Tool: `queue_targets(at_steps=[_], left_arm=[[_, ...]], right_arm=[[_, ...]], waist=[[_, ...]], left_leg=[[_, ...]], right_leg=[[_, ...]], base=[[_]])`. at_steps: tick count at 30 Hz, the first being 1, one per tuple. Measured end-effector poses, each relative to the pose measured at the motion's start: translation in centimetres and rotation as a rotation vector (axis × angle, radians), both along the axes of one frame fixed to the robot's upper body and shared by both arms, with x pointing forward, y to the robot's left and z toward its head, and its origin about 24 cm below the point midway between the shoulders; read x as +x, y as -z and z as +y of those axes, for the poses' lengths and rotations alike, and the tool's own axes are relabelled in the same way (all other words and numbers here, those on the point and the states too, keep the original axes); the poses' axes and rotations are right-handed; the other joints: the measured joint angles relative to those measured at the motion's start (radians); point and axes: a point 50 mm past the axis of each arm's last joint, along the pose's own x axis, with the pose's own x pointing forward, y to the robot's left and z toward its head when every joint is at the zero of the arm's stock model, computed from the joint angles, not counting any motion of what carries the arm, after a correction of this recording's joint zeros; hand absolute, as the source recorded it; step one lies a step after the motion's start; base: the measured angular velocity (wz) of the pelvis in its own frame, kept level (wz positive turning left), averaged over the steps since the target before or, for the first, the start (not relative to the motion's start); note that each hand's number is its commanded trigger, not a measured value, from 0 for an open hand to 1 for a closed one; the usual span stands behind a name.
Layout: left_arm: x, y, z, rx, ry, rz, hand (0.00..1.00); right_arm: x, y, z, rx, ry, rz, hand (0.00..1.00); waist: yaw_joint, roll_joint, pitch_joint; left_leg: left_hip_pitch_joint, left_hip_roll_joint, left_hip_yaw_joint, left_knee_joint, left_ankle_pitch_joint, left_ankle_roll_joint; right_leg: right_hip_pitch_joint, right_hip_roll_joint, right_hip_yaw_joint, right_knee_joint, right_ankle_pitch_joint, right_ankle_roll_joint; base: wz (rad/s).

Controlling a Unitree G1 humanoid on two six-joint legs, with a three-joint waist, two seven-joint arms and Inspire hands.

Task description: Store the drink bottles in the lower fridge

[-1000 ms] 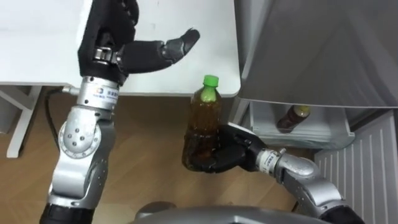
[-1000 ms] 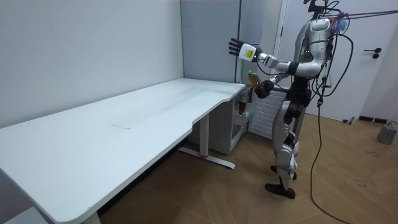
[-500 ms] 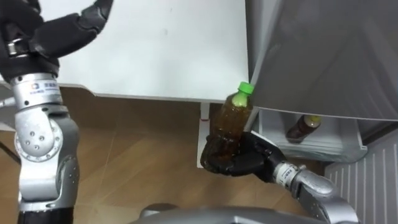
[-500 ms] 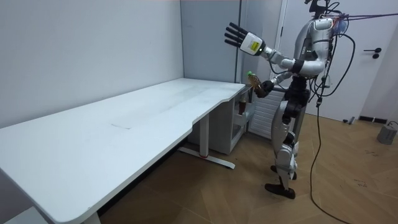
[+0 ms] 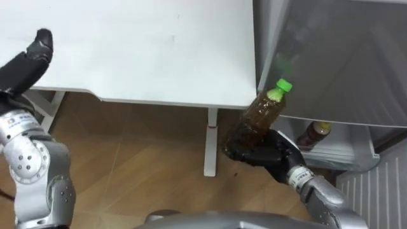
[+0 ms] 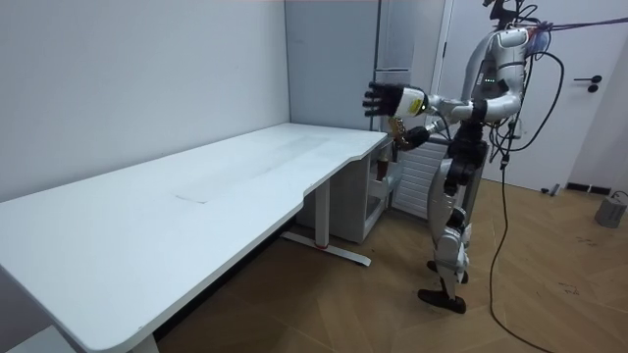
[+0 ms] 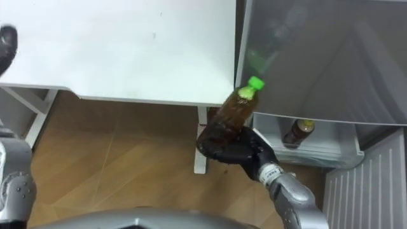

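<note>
A: Where is the drink, and what has hold of it?

B: The clear plastic bottle of brown tea with a green cap is in the robot's right hand. The black fingers are curled round its lower half. It hangs in the air, tilted, with the cap pointing up and away from the fingers toward the grey fridge front.

A: And the other hand?

B: The left hand is raised by the edge of the white worktop. In the room view its fingers are straight and spread, holding nothing.

A: How will the bottle handle?

B: It looks nearly full, so I judge it fairly heavy for 1 hand. Thin walls like these should give under a hard squeeze, and smooth plastic may slip, more so when tilted. With the grip this low, the top is free to swing. A hold round the middle would be steadier. The cap is on, so a spill seems unlikely.

A: Where should it go?

B: To the right of the fingertips, the white lower fridge compartment stands open. There is 1 brown bottle with a yellowish cap in it.

A: Any label?

B: No writing can be made out on either of the 2 bottles.
</note>
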Motion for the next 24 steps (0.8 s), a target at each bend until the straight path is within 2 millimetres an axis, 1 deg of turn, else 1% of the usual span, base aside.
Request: queue_targets(at_steps=[1, 2, 5, 8, 10, 11, 13, 15, 17, 20, 23, 24], left_arm=[[-0.6, 1.2, 0.3, -0.021, -0.035, 0.055, 0.00], [-0.9, 1.7, 0.4, -0.036, -0.051, 0.077, 0.00], [-2.8, 5.0, 0.9, -0.104, -0.126, 0.227, 0.00], [-4.2, 7.1, 1.1, -0.151, -0.183, 0.324, 0.00], [-5.5, 9.0, 0.7, -0.201, -0.217, 0.415, 0.00], [-5.9, 9.4, 0.6, -0.218, -0.222, 0.437, 0.00], [-7.3, 10.9, -0.1, -0.258, -0.226, 0.520, 0.00], [-8.1, 12.1, -0.6, -0.273, -0.219, 0.588, 0.00], [-10.0, 14.1, -1.0, -0.315, -0.224, 0.713, 0.00], [-12.2, 15.4, -1.4, -0.376, -0.247, 0.817, 0.00], [-13.2, 15.7, -1.5, -0.405, -0.255, 0.848, 0.00], [-13.8, 15.9, -1.5, -0.409, -0.256, 0.871, 0.00]], right_arm=[[0.0, 0.0, -0.3, -0.011, 0.036, 0.007, 1.00], [0.0, 0.0, -0.4, -0.012, 0.056, 0.010, 1.00], [0.0, 0.1, -1.3, -0.012, 0.170, 0.025, 1.00], [-0.3, 0.2, -1.6, 0.004, 0.233, 0.042, 1.00], [-0.5, 0.3, -1.8, 0.006, 0.271, 0.062, 1.00], [-0.5, 0.3, -1.8, 0.010, 0.279, 0.065, 1.00], [-0.5, 0.4, -1.8, 0.029, 0.321, 0.081, 1.00], [-0.5, 0.4, -1.9, 0.043, 0.358, 0.090, 1.00], [-0.5, 0.5, -2.0, 0.075, 0.407, 0.102, 1.00], [-0.6, 0.5, -2.2, 0.093, 0.466, 0.122, 1.00], [-0.6, 0.6, -2.3, 0.092, 0.491, 0.134, 1.00], [-0.7, 0.6, -2.3, 0.095, 0.497, 0.138, 1.00]], waist=[[-0.001, -0.001, 0.0003], [-0.001, -0.001, 0.0002], [-0.006, 0.000, 0.0001], [-0.007, 0.000, 0.0001], [-0.008, 0.000, 0.0001], [-0.008, 0.000, 0.0000], [-0.014, 0.000, 0.0001], [-0.016, 0.001, -0.0003], [-0.027, 0.007, -0.0037], [-0.040, 0.007, -0.0026], [-0.052, 0.007, -0.0026], [-0.055, 0.008, -0.0023]], left_leg=[[-0.002, -0.001, -0.003, -0.001, 0.000, 0.000], [-0.003, -0.003, -0.004, -0.001, 0.000, 0.000], [0.001, -0.007, -0.007, -0.007, 0.000, 0.000], [0.002, -0.007, -0.006, -0.012, 0.000, 0.000], [-0.003, -0.007, -0.004, -0.016, 0.000, 0.000], [-0.003, -0.007, -0.004, -0.016, 0.000, 0.000], [-0.001, -0.006, -0.004, -0.017, 0.000, 0.000], [0.000, -0.006, -0.003, -0.019, 0.000, 0.000], [0.003, -0.006, 0.000, -0.024, 0.000, 0.000], [0.000, -0.005, 0.003, -0.024, 0.000, 0.000], [-0.001, -0.004, 0.003, -0.027, 0.000, 0.000], [0.002, 0.001, 0.004, -0.029, 0.000, 0.000]], right_leg=[[-0.001, 0.000, -0.002, -0.002, 0.000, 0.000], [-0.001, 0.000, -0.003, -0.003, 0.000, 0.000], [0.001, 0.000, -0.001, -0.003, 0.000, 0.001], [0.000, 0.001, 0.002, -0.003, -0.001, 0.001], [-0.002, 0.000, 0.002, -0.003, -0.001, 0.001], [-0.001, 0.000, 0.002, -0.002, -0.001, 0.001], [0.000, 0.000, 0.002, -0.002, -0.001, 0.001], [-0.001, 0.000, 0.000, -0.002, -0.001, 0.001], [0.002, 0.001, 0.003, -0.002, -0.001, 0.001], [-0.001, 0.001, 0.005, 0.000, -0.001, 0.001], [-0.001, 0.001, 0.004, 0.002, -0.001, 0.001], [0.000, 0.001, 0.007, 0.002, -0.001, 0.001]], base=[[0.04], [0.05], [0.00], [-0.01], [-0.02], [0.00], [0.00], [0.00], [-0.04], [0.00], [0.00], [-0.03]])
